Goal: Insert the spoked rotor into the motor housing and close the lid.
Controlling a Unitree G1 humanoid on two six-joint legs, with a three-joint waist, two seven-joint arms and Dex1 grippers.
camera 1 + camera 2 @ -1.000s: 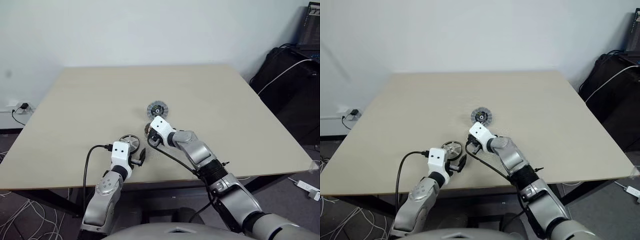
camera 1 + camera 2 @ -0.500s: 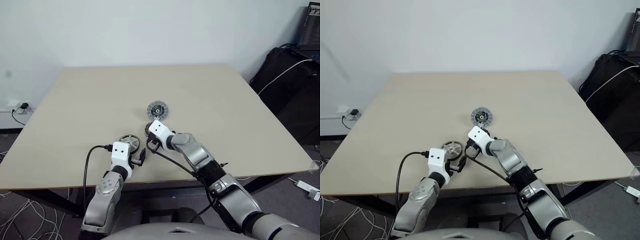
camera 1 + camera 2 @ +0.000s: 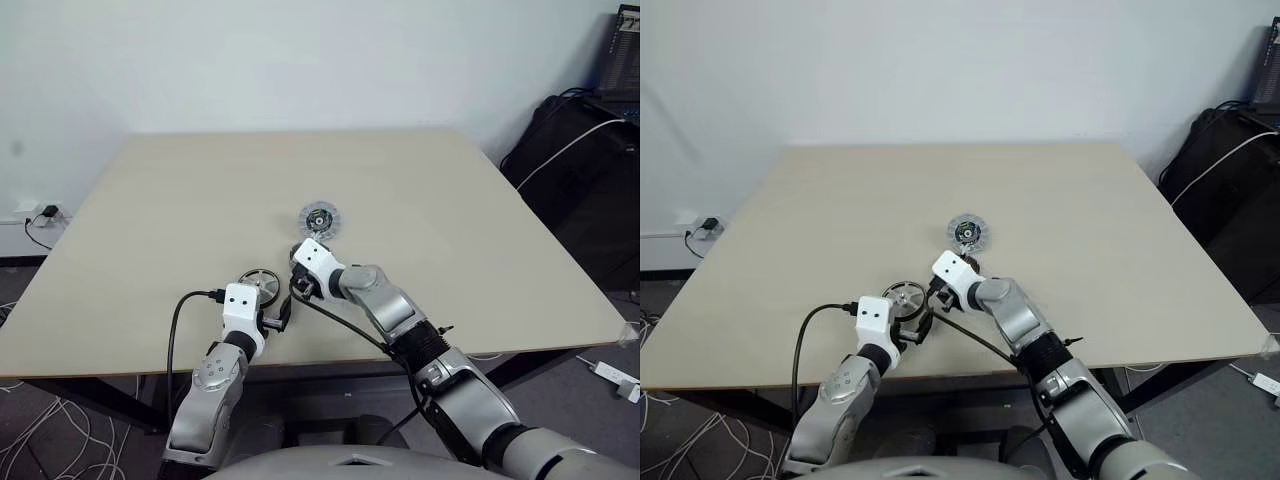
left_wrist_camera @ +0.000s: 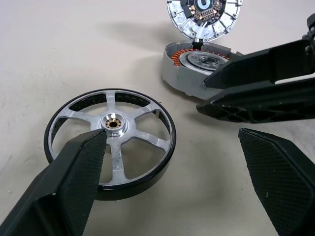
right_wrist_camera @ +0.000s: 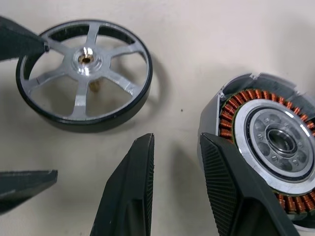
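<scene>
The spoked rotor (image 4: pixel 110 142), a silver wheel with a dark rim, lies flat on the table. My left gripper (image 4: pixel 172 147) is open; one finger overlaps the rotor's near edge and the other stands well off to the side. Just beyond sits the motor housing (image 5: pixel 266 142), its copper windings exposed. The lid (image 4: pixel 204 14) stands tilted up at the housing's far edge, ribbed face showing. My right gripper (image 5: pixel 175 147) hovers low between rotor and housing, its fingers a little apart with nothing between them. One finger (image 5: pixel 231 191) is close to the housing's wall.
The beige table (image 3: pixel 180 200) stretches wide around the parts. A black bag and cables (image 3: pixel 585 150) lie off the table's right side. The two grippers sit close together near the front edge.
My right gripper's fingers have come apart, and its wrist has eased slightly left toward the rotor. The left gripper and the rotor have stayed put.
</scene>
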